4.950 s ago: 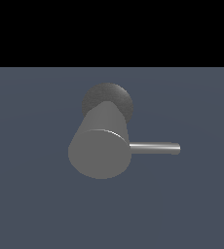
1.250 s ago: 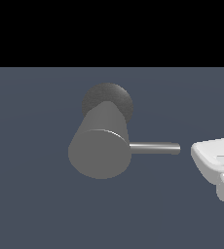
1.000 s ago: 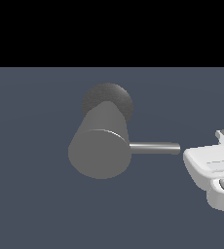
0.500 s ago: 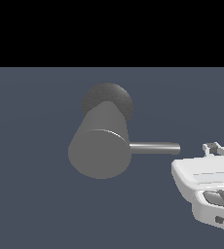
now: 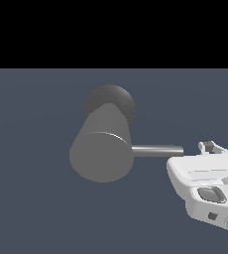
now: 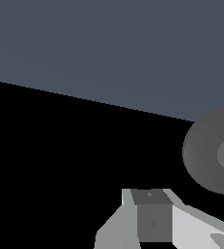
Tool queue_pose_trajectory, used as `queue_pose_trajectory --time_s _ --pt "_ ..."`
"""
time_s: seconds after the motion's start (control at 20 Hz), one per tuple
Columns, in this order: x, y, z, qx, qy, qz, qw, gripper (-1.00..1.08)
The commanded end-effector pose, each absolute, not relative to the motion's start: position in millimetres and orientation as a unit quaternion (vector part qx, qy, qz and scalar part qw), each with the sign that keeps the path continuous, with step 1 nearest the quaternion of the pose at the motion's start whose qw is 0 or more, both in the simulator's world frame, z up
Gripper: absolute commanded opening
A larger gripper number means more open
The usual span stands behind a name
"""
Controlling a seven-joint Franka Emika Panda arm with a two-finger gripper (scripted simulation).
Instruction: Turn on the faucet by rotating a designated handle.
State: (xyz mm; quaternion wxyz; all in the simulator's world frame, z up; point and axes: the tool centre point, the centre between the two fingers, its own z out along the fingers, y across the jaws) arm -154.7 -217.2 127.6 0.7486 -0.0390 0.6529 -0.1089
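— Where did the faucet (image 5: 102, 149) sit?

— Near the middle of the exterior view, its base (image 5: 109, 102) at 12 o'clock, behind the end face.

— And the handle (image 5: 156, 150)?

— It stuck out toward 3 o'clock from the faucet.

— The gripper (image 5: 212, 147)?

— At about 4 o'clock, near the handle's free end, its body just below the tip. Whether they touched could not be told.

The white claw (image 5: 211, 147) enters at the lower corner on the exterior view's right, its broad body lying nearly flat. Only small finger tips (image 5: 208, 146) show beyond the body's far edge, too little to tell how wide they stand.
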Motion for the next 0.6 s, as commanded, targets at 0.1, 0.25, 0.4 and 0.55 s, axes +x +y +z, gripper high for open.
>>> queue_pose_trajectory --time_s 0.1,0.25,0.4,0.55 --pt "-151.5 -203.1 125.3 -0.031 0.656 -0.09 0.749 -1.0" --pt "-153.8 -196.2 115.1 -0.024 0.665 -0.079 0.742 -1.0" --pt "-154.1 -182.9 105.7 -0.015 0.674 -0.061 0.736 -1.0" --pt "-155.8 -168.3 94.6 -0.006 0.685 -0.042 0.727 -1.0"
